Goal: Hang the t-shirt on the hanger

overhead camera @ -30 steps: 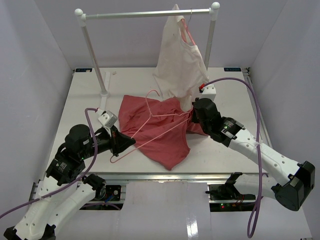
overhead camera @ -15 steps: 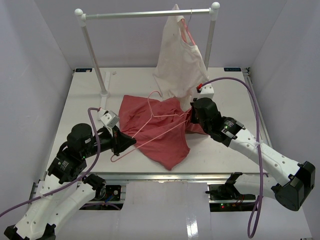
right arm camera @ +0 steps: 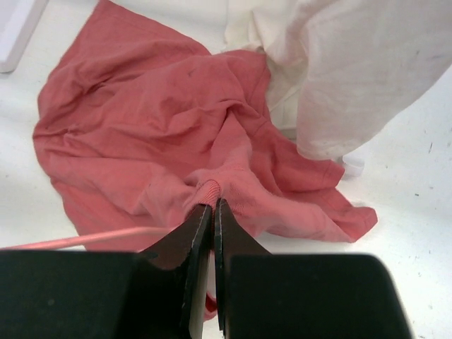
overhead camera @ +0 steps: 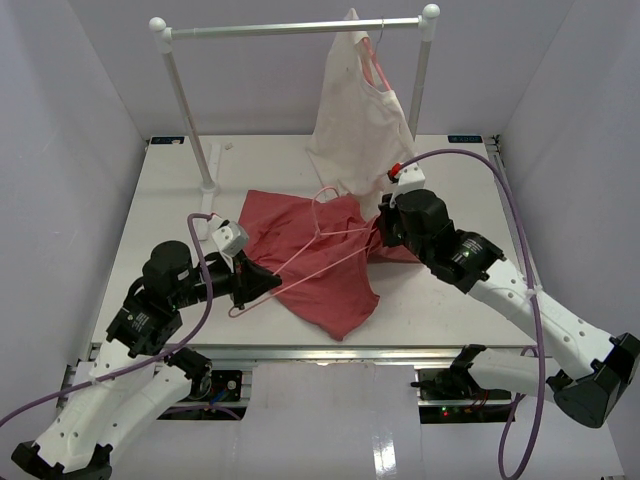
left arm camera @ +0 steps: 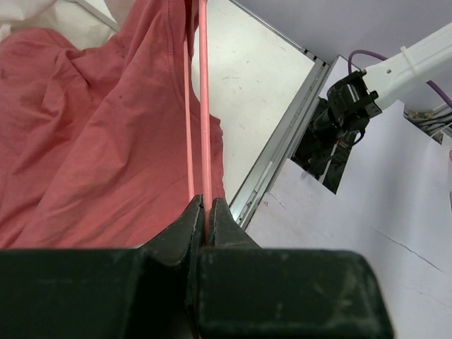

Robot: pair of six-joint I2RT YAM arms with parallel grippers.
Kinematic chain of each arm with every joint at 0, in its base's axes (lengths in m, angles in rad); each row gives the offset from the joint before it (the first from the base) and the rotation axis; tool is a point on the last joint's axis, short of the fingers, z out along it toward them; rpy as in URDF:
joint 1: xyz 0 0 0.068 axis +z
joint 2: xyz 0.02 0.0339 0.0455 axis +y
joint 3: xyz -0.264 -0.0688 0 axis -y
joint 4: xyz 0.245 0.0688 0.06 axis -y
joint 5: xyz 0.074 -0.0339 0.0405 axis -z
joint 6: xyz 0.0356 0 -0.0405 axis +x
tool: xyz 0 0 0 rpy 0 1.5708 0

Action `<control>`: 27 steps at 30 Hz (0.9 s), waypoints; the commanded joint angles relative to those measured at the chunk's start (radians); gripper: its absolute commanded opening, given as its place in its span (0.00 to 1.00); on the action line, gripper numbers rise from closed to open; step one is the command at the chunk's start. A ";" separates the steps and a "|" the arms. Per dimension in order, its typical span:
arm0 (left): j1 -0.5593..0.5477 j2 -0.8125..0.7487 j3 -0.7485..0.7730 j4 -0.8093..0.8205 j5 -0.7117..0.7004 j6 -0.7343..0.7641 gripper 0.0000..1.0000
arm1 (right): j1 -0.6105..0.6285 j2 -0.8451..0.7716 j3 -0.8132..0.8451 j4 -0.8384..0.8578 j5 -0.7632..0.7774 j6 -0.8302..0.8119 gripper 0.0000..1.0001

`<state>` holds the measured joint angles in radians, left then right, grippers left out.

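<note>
Table | left gripper raised, clamping hanger | right gripper pinching t-shirt

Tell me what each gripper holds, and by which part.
Left gripper: the hanger, pinched on one sloping arm, short of the corner. Right gripper: the t-shirt, pinched by a bunched ribbed edge.

**White table, red shirt spread across its middle**

The table is a white, lightly scuffed slab with a metal rail along its near edge. The t-shirt lies crumpled over the centre, wrinkled, one corner pointing at the near edge. A rack stands on the far half, its left post footed just behind the shirt's left side. A cream garment hangs from the rack, its hem reaching down to the t-shirt's far right edge.
</note>
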<state>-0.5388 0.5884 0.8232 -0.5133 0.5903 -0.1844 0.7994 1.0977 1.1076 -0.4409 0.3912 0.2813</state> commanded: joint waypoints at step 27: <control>-0.003 0.192 -0.152 0.551 0.109 -0.108 0.00 | 0.019 -0.062 0.149 0.084 -0.508 -0.006 0.08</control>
<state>-0.5388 0.7452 0.7077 -0.1058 0.6959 -0.2109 0.8127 1.0592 1.2735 -0.4748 -0.0536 0.2404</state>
